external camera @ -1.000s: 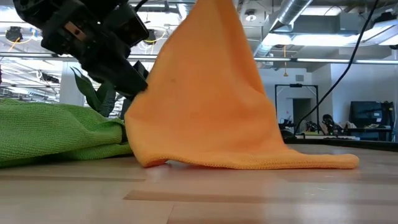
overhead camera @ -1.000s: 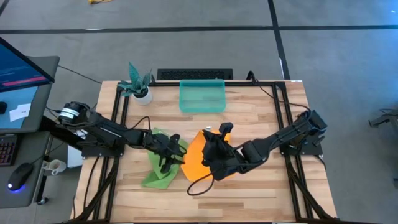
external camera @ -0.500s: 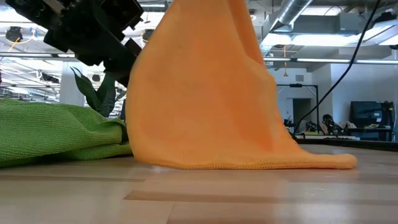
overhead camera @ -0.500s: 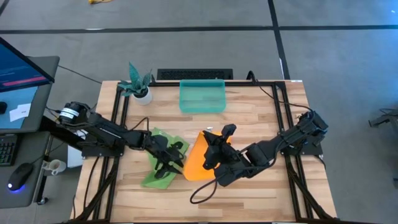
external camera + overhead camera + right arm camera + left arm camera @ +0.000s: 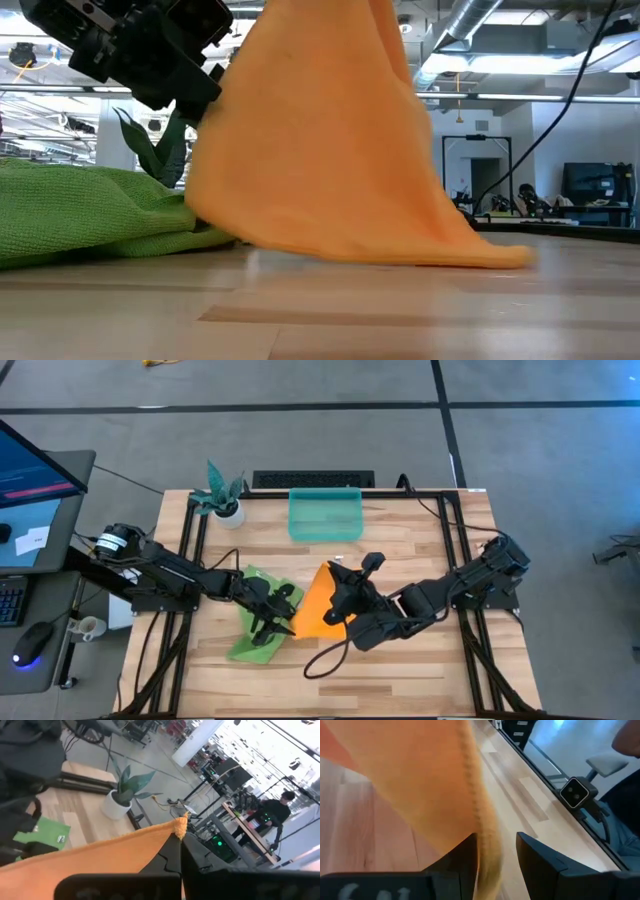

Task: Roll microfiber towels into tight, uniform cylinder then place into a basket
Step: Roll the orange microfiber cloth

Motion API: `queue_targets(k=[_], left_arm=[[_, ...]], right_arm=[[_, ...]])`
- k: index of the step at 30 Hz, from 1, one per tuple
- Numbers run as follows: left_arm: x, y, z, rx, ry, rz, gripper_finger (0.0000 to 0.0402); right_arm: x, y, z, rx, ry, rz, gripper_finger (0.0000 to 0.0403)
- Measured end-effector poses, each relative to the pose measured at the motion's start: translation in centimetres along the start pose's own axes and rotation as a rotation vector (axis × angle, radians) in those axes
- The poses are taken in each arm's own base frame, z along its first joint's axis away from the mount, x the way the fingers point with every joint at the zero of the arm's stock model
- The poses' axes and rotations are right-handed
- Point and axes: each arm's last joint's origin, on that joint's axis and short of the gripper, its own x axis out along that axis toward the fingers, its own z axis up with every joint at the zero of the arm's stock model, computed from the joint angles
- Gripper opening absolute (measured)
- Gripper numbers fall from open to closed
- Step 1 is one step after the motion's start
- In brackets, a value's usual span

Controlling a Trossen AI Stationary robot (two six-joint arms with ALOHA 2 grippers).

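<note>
Compared with a second ago the orange-yellow towel has been pulled further toward the left and lifted more; in the low view its bottom hem, which lay along the wood a moment back, now hangs mostly clear, with just the trailing tip dragging on the table. The right gripper has risen a bit too. It's pinched shut on one top corner of that towel, which you can see poking out between its fingers in the right wrist view. The left gripper is at the opposite edge: the hem runs right down between its two fingers in the left wrist view, but they're still part open, so it isn't clamped yet. Holding one corner and lining up on the opposite edge like this looks like they're trying to stretch the cloth out flat before any rolling starts, so the task is still pretty early. The lime green towel sits crumpled under the left arm, untouched, and the basket is empty at the far side of the table, next to the small potted plant.
</note>
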Motion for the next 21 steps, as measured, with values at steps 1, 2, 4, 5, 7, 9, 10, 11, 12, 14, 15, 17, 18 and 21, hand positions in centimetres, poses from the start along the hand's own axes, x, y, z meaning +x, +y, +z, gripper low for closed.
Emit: queue_targets(k=[1, 2, 4, 5, 7, 9, 10, 11, 12, 14, 15, 17, 18, 21], left_arm=[[0.0, 0.0, -0.01, 0.0, 0.001, 0.0, 0.0125], [0.0, -0.01, -0.05, -0.001, 0.005, 0.0, 0.0125], [0.0, -0.01, -0.12, -0.003, 0.013, -0.003, 0.0125], [0.0, -0.04, -0.15, -0.004, 0.017, -0.013, 0.0125], [0.0, -0.09, -0.28, -0.007, 0.031, -0.032, 0.0125], [-0.01, -0.09, -0.39, -0.011, 0.042, -0.035, 0.0125], [-0.01, -0.09, -0.41, -0.011, 0.044, -0.036, 0.0125], [-0.01, -0.09, -0.43, -0.012, 0.046, -0.035, 0.0125], [-0.01, -0.08, -0.48, -0.013, 0.051, -0.035, 0.0125], [-0.02, -0.06, -0.59, -0.016, 0.062, -0.028, 0.0125], [-0.02, -0.04, -0.61, -0.017, 0.063, -0.022, 0.0125], [-0.02, 0.02, -0.6, -0.017, 0.062, 0.0, 0.0125], [-0.02, 0.07, -0.61, -0.016, 0.061, 0.017, 0.0125], [-0.03, 0.25, -0.64, -0.016, 0.061, 0.076, 0.0124]], right_arm=[[-0.07, -0.25, 0.06, 0.007, -0.002, 0.002, 0.0012], [-0.13, -0.44, 0.11, 0.012, -0.004, -0.001, 0.0012], [-0.16, -0.68, 0.1, 0.007, -0.003, -0.003, 0.0012], [-0.21, -0.78, 0.08, -0.001, -0.003, 0.003, 0.0012], [-0.3, -1.04, 0.19, 0.007, -0.009, 0.008, 0.0012], [-0.33, -1.14, 0.21, 0.008, -0.009, 0.007, 0.0012], [-0.31, -1.07, 0.17, 0.003, -0.008, 0.008, 0.0012], [-0.3, -1.03, 0.16, -0.005, -0.007, 0.009, 0.0012], [-0.3, -1.03, 0.16, -0.009, -0.008, 0.009, 0.0012], [-0.31, -1.04, 0.17, -0.014, -0.008, 0.008, 0.0012], [-0.31, -1.04, 0.17, -0.014, -0.008, 0.009, 0.0012], [-0.31, -1.02, 0.16, -0.015, -0.008, 0.009, 0.0012], [-0.31, -1.02, 0.17, -0.014, -0.008, 0.008, 0.0012], [-0.34, -1.01, 0.17, -0.015, -0.008, 0.009, 0.0012]])
